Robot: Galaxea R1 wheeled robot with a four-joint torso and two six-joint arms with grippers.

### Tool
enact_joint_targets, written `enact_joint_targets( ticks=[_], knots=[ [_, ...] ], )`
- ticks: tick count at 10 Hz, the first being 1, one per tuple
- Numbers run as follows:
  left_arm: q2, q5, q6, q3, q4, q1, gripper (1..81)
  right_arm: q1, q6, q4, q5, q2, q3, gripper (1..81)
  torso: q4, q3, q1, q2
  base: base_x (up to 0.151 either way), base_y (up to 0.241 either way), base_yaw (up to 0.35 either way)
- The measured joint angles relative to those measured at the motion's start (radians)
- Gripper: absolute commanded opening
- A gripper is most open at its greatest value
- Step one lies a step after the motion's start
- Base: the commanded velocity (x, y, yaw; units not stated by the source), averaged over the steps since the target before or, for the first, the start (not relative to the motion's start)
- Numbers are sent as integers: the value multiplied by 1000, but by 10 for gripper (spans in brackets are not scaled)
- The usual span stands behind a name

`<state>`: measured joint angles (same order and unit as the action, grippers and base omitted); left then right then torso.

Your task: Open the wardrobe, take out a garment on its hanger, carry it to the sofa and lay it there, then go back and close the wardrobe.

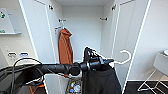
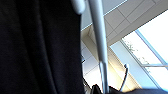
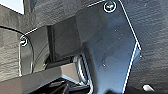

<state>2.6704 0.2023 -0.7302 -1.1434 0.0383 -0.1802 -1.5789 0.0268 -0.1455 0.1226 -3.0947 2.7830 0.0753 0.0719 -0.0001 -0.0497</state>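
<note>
Wardrobe [image 1: 82,27] stands open, both doors swung wide. Left tool [image 1: 101,62] is clamped on the white hanger [image 1: 125,58], clear of the rail; hook points to 3 o'clock of the tool, hanger's long axis roughly level. Black garment [image 1: 101,81] hangs limp at 6 o'clock, directly under the tool. Left arm has it; right tool's state: cannot tell. Orange hooded garment [image 1: 65,47] hangs inside at 10 o'clock, apart. Right door [image 1: 125,37] sits close behind the hook, a likely snag point. White chair [image 1: 156,75] at 3 o'clock.

two garments (one black [image 1: 101,80]; one orange [image 1: 65,47]); one wardrobe [image 1: 82,27]
</note>
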Motion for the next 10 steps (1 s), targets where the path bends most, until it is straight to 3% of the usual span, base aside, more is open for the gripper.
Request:
enact_joint_targets(
  ticks=[10],
  knots=[
    [-3, 15, 0, 4, -13, -1, 10, 0, 0, 0, 0, 0, 0, 811, 0, 0, 0, 0, 0, 0, 0]
  ],
)
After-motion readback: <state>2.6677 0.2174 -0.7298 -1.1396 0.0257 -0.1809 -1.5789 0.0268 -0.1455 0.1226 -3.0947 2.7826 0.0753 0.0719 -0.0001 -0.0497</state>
